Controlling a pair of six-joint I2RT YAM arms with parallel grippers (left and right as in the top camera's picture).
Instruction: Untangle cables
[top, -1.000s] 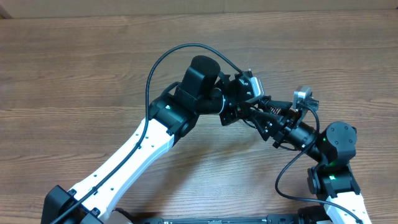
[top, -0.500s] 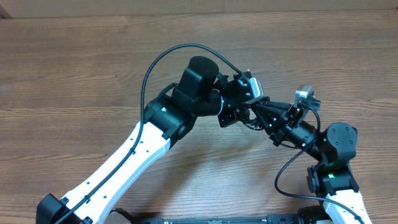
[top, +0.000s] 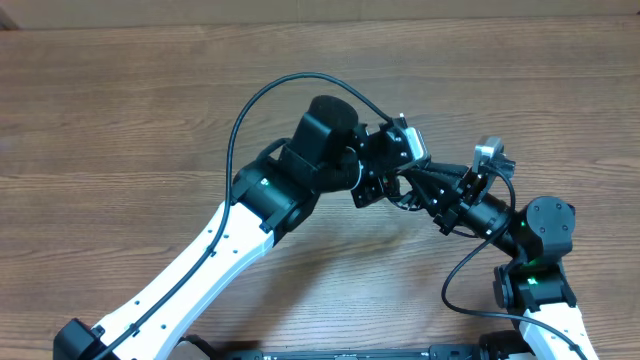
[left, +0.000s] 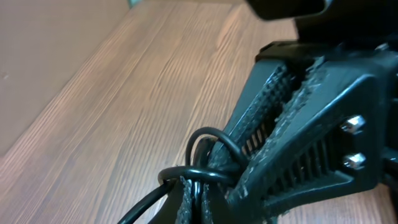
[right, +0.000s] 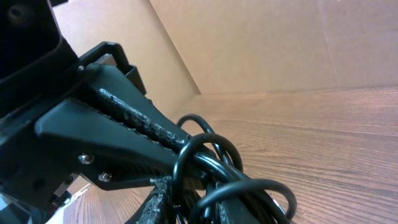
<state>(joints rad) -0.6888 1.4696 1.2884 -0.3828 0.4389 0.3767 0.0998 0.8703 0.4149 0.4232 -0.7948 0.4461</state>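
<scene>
Left gripper (right: 177, 142), fingers pressed together, pinches the cables (right: 217, 158). Right gripper (left: 229, 169) clamps the cables from the opposite side, above the table (top: 120, 100).

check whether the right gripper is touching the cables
Touching. The left wrist view shows the right gripper closed on a loop of the cables, with the black cord pinched between its ribbed pads.

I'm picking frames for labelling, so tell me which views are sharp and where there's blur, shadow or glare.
Overhead: sharp and evenly lit, with only soft shadows on the table. Left wrist: the cables are crisp, and a pale sheen lies on the wood beyond. Right wrist: the cables carry glossy highlights and blur toward the bottom edge.
</scene>
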